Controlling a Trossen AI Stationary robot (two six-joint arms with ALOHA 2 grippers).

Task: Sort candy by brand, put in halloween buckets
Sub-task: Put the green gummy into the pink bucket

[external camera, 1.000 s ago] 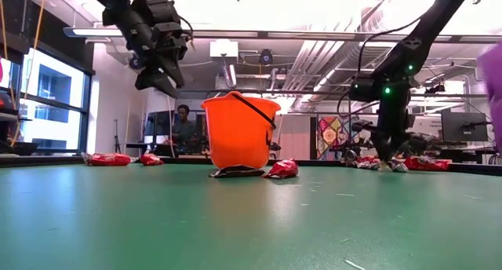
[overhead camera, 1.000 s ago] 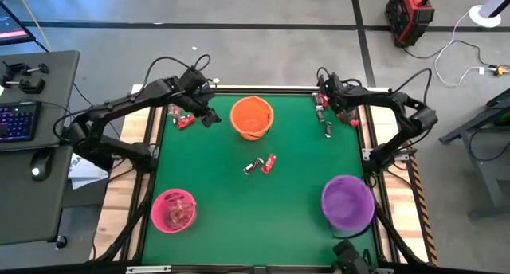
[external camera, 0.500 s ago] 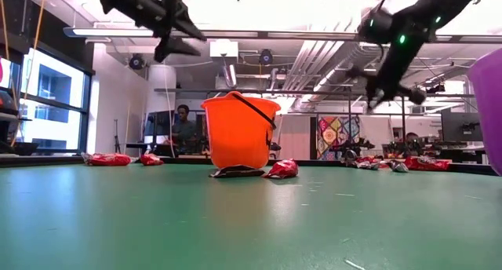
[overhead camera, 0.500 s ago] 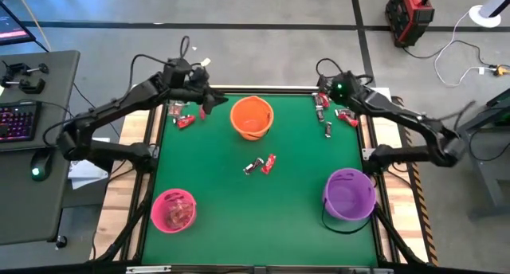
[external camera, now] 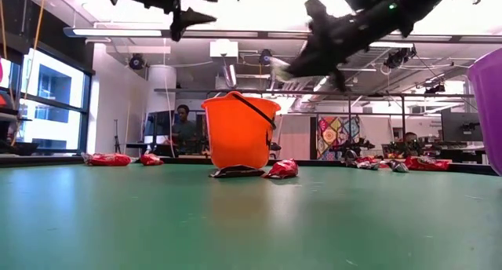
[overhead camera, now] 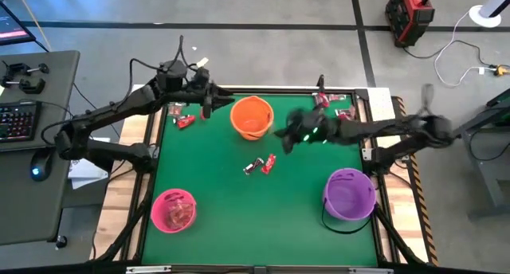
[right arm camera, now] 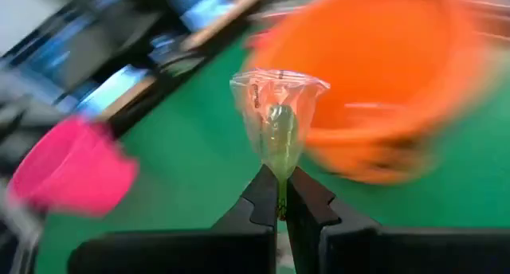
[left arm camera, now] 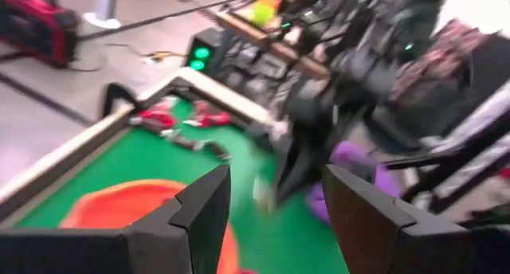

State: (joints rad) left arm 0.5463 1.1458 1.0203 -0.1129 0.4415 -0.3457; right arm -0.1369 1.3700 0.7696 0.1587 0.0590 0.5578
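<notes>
The right gripper [right arm camera: 280, 204], fingers pressed together on one twisted end of a silvery-clear wrapped candy [right arm camera: 277, 131], hangs at centre frame in the high view beside the round orange plastic bucket [overhead camera: 252, 117]. Held by so little wrapper on a blurred arm, the piece could slip free and drop onto the green table [overhead camera: 215, 194], I judge. The left gripper [left arm camera: 275, 214], fingers spread and empty, hovers left of that bucket, and the two arms could clash.
</notes>
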